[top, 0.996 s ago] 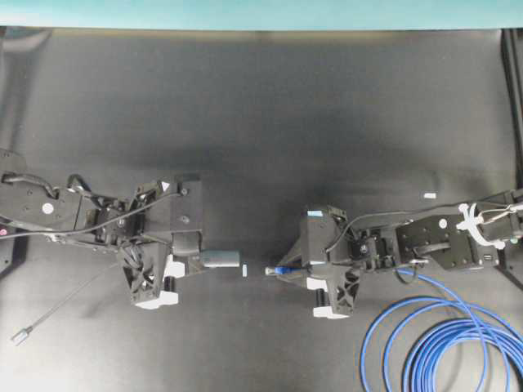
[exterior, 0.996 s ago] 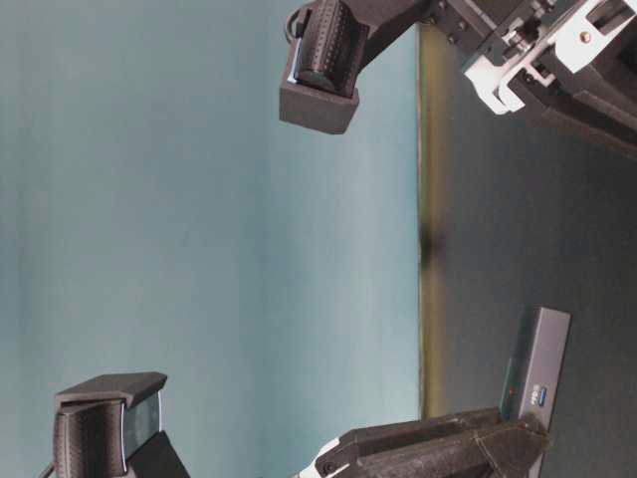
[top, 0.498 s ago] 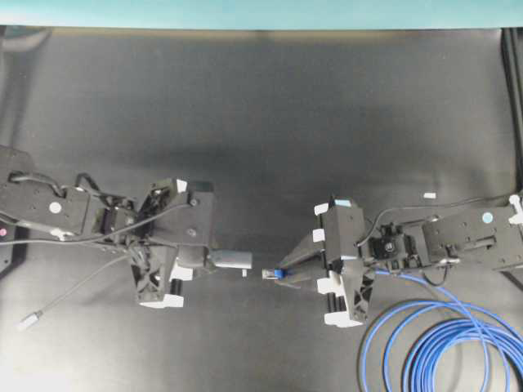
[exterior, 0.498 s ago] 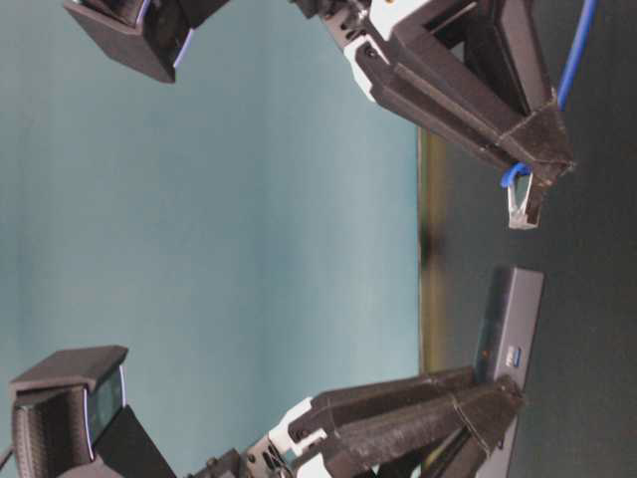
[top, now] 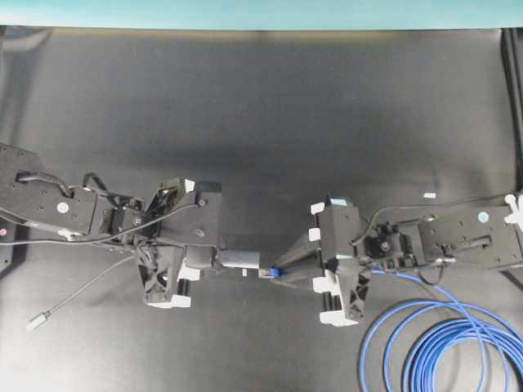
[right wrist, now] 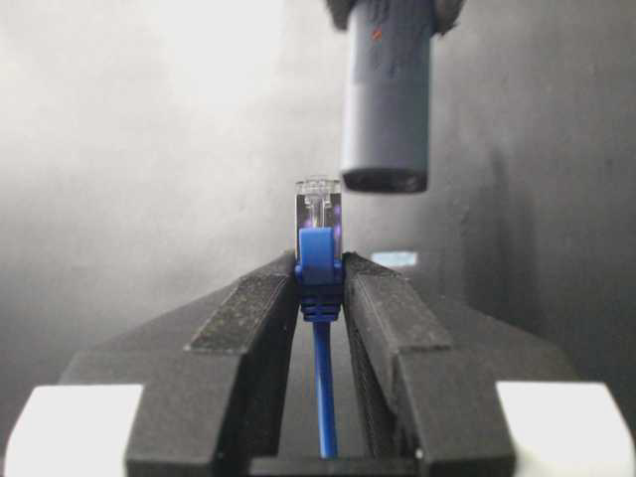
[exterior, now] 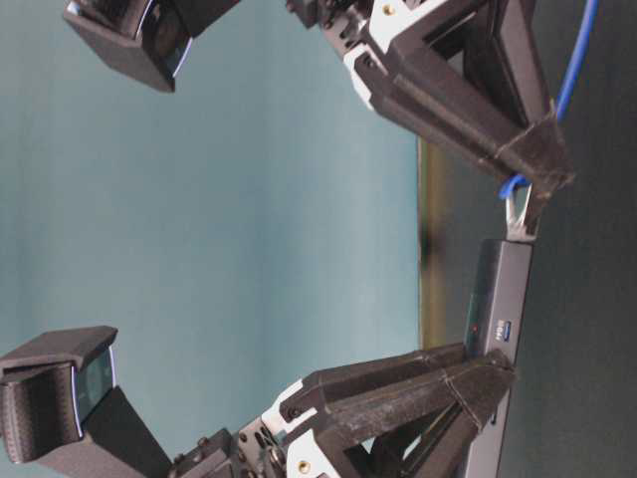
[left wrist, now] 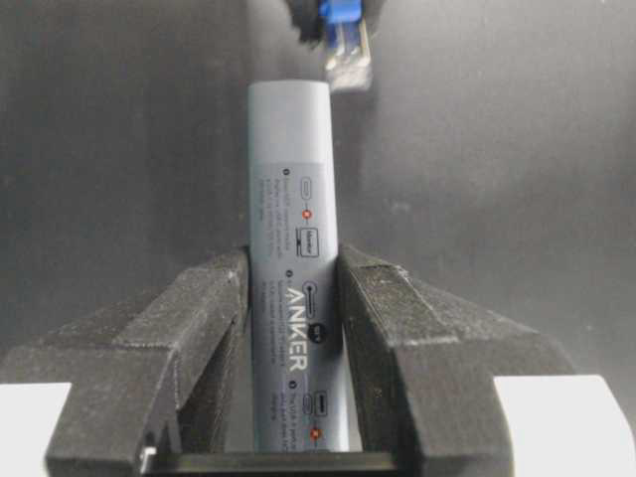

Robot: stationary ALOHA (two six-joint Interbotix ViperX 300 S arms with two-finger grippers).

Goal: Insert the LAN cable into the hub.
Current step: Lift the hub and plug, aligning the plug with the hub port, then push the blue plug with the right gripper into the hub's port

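Mid-table from overhead, left gripper (top: 214,263) clamps the hub (top: 241,261), right gripper (top: 282,270) pinches the LAN cable (top: 441,343) at its plug, tips nearly meeting. Table-level: plug at hub's end face, not seated. Left wrist: plug sits right of hub's axis. Right wrist: hub offset right; shift sideways, then push straight.
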